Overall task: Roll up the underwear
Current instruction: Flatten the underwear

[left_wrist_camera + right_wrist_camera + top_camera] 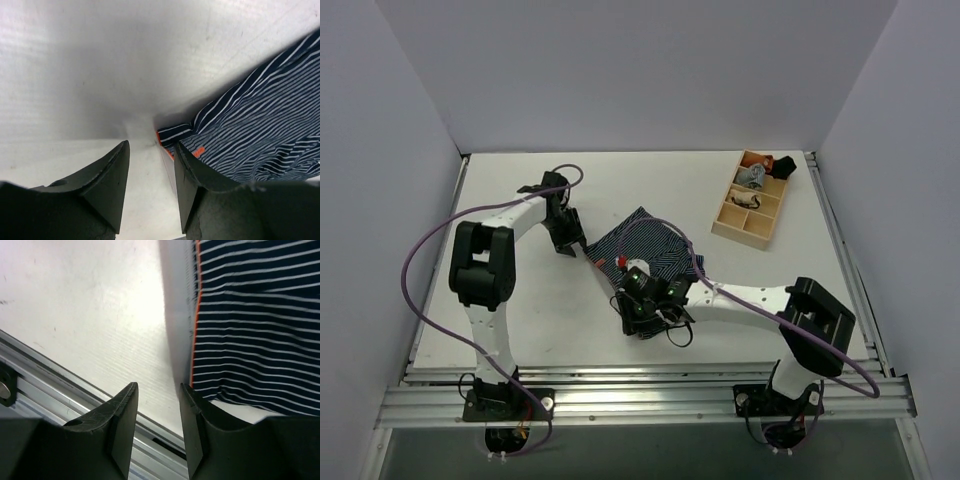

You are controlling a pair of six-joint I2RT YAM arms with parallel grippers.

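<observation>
The underwear [648,243], dark navy with thin light stripes and a reddish edge, lies flat on the white table in the middle. My left gripper [572,241] sits just off its left corner. In the left wrist view that gripper [151,150] is open over bare table, and the underwear [260,125] with its orange edge lies right beside the right finger [192,172]. My right gripper [636,312] hovers at the cloth's near edge. In the right wrist view it [159,390] is open with nothing between the jaws, and the underwear [250,330] lies to the upper right.
A wooden compartment tray [730,222] at the back right holds small rolled garments [760,172]. The aluminium rail [60,385] of the table's near edge runs close under my right gripper. White walls enclose the table on three sides.
</observation>
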